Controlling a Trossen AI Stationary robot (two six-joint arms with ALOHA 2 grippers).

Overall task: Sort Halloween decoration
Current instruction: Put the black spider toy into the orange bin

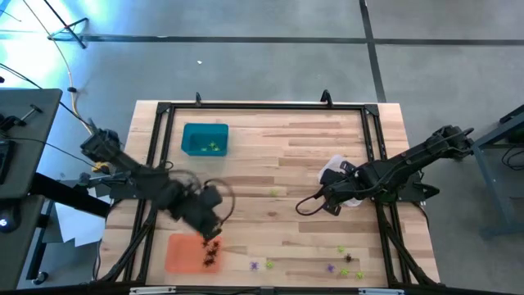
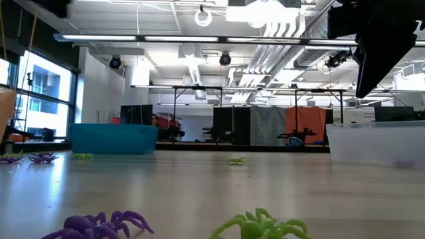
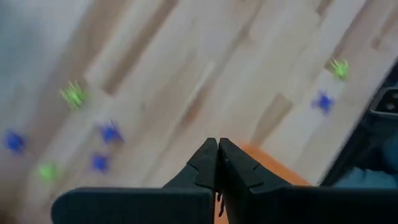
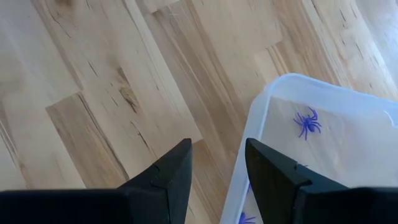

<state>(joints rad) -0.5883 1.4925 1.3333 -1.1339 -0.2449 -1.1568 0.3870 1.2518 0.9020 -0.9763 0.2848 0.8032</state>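
The Halloween decoration is tiny plastic spiders. Loose purple (image 1: 254, 265), yellow-green (image 1: 341, 250) and black (image 1: 347, 258) ones lie near the table's near edge, and two show close up in the low view (image 2: 99, 224) (image 2: 259, 227). My left gripper (image 1: 214, 235) (image 3: 217, 146) hangs shut over the orange tray (image 1: 182, 252), where black spiders (image 1: 211, 260) lie. My right gripper (image 1: 332, 205) (image 4: 217, 165) stands open above the near rim of the clear tray (image 4: 258, 118), which holds a purple spider (image 4: 308, 122). My left gripper points down over the orange tray's right end. A small black spider (image 1: 215, 243) shows right at its fingertips in the high view. I cannot tell whether the fingers hold it or it lies in the tray below.
A teal tray (image 1: 205, 138) (image 2: 113, 138) with yellow-green spiders stands at the far left. One yellow-green spider (image 1: 273, 192) lies mid-table. A black frame (image 1: 262, 106) runs round the tabletop. Bare wood lies between the two arms.
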